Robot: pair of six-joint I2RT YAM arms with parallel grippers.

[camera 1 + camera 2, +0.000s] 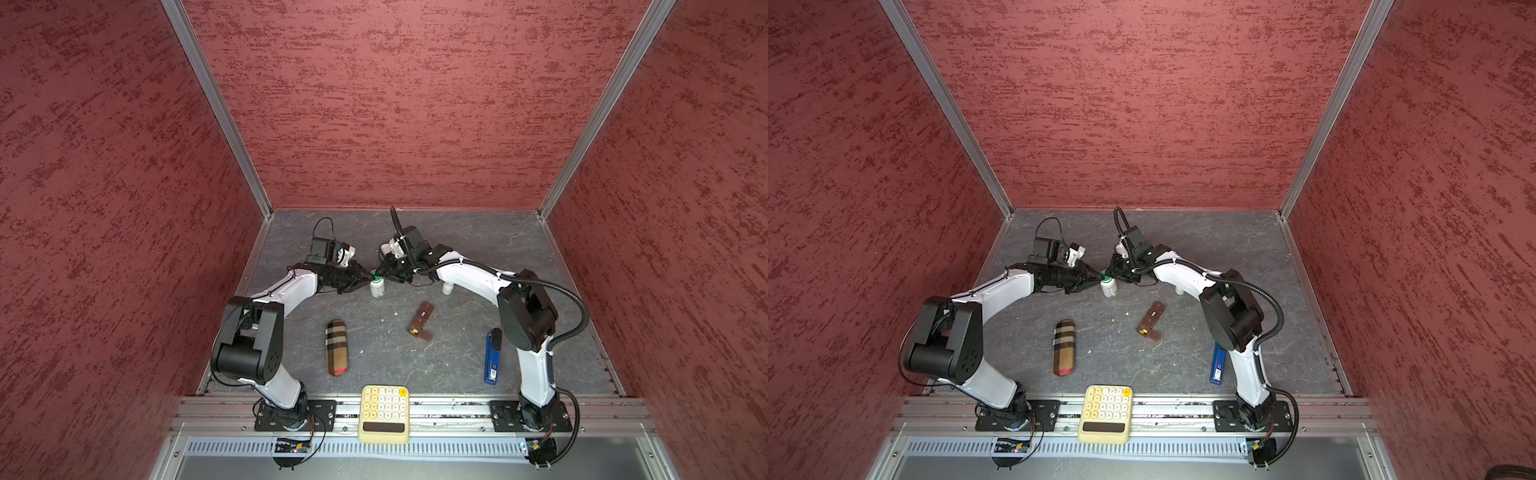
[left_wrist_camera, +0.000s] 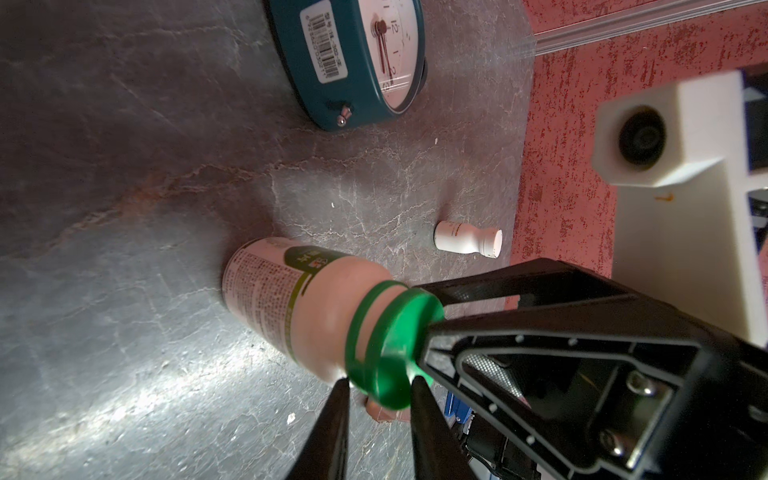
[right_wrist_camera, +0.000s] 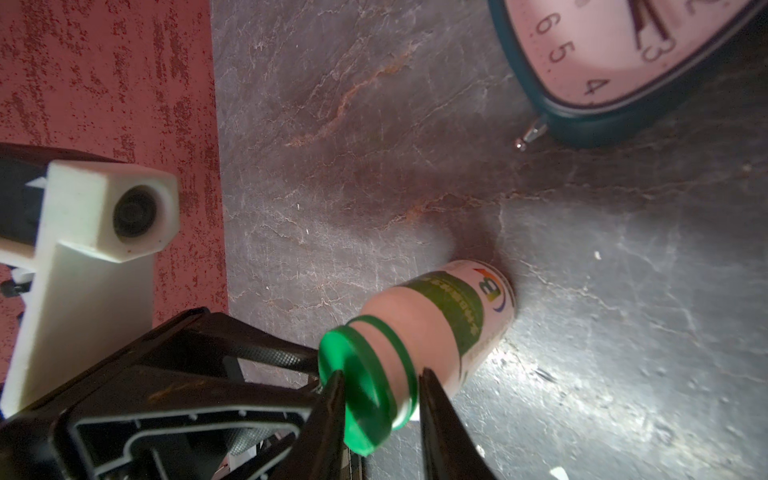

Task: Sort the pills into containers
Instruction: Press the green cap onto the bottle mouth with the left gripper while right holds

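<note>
Early going here: a few white specks lie loose on the surface (image 1: 478,249). Just right of them sit the containers (image 1: 422,318), one end cell apparently open, so sorting looks barely begun. At the back, the left claw (image 2: 378,384) pinches the green cap (image 2: 390,332) of the standing white bottle (image 1: 377,287), and the right claw (image 3: 380,376) clamps the same cap from the opposite side.

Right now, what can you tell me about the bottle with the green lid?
The bottle is white plastic with a green printed label and a green cap. It stands upright, capped, on the grey table. The left gripper and right gripper both pinch its cap from opposite sides.
</note>
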